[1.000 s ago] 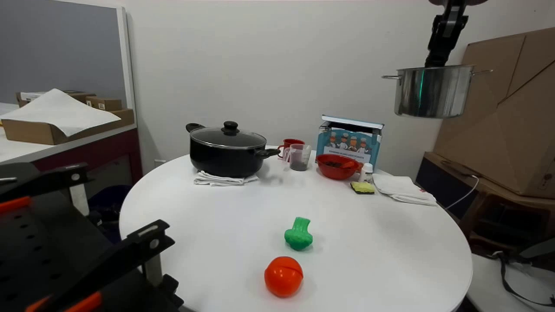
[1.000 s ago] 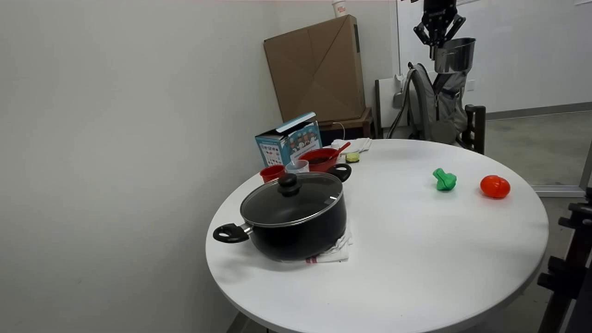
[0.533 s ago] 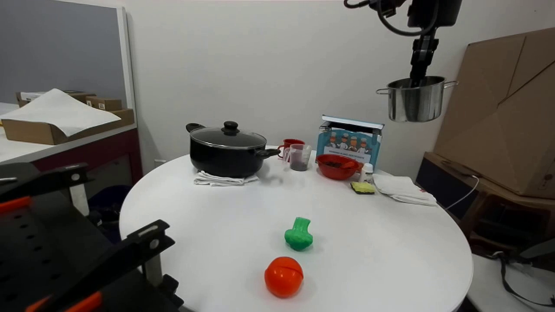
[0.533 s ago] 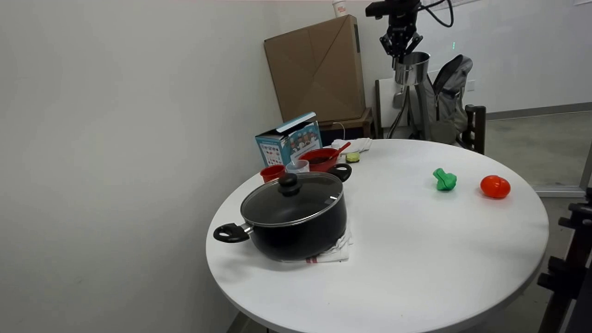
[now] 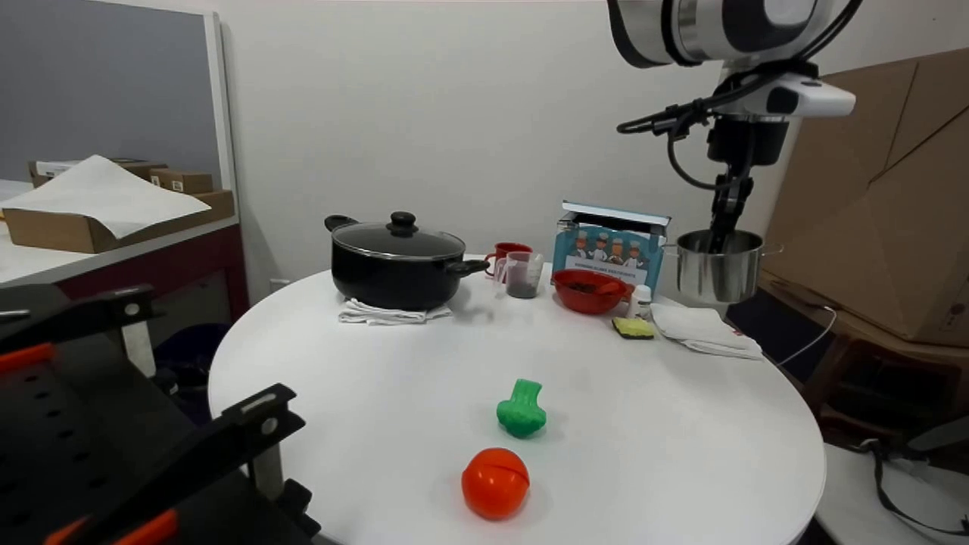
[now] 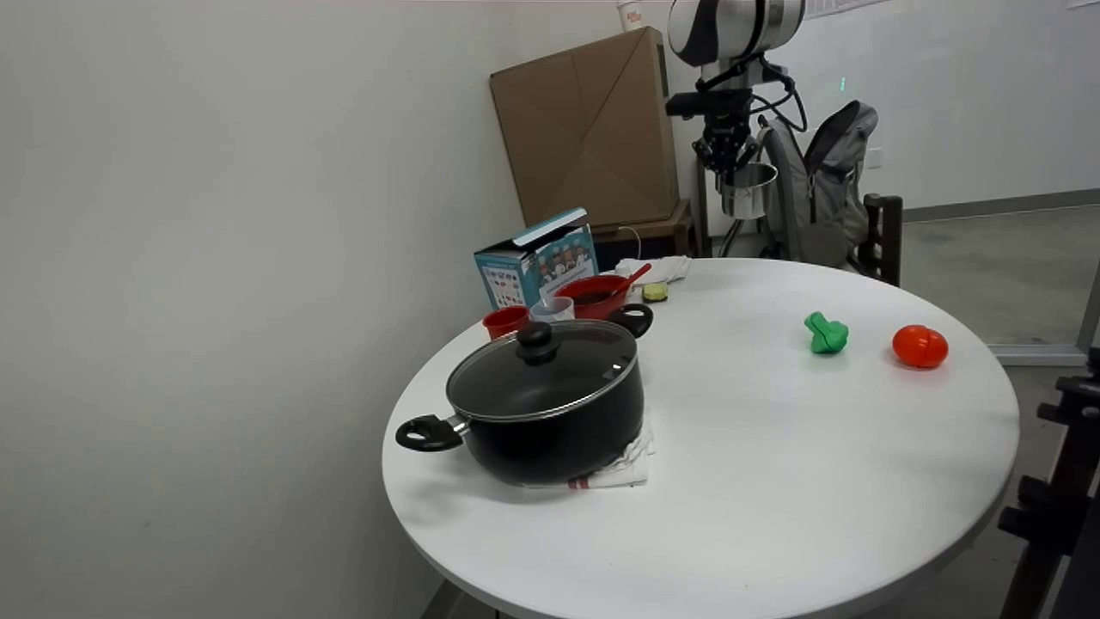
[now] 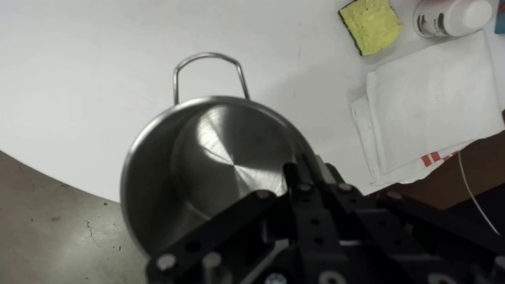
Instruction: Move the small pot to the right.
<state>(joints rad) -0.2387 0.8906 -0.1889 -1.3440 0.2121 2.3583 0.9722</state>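
Round white table; edges below are as seen in an exterior view. Big cardboard box stands past the right edge. Franka arm hangs over the back-right edge. Black lidded pot sits on a folded white cloth by the back-left edge. Blue printed box, top flap lifted, stands at the back edge. Small two-handled metal pot is off the table, roughly upright, hanging above the back-right edge; in the wrist view its outline overlaps the table edge. Gripper is clamped on its rim, one finger inside the pot, one outside. Red bowl sits just in front of the blue printed box. Folded white towel lies at the back-right edge. Clear measuring cup stands near the back edge, between black lidded pot and red bowl; red mug just behind it. Red-orange round toy lies toward the front edge, green broccoli-shaped toy just behind it, not touching. Yellow sponge lies just beside the towel; white bottle stands beside the red bowl, can't tell if touching.
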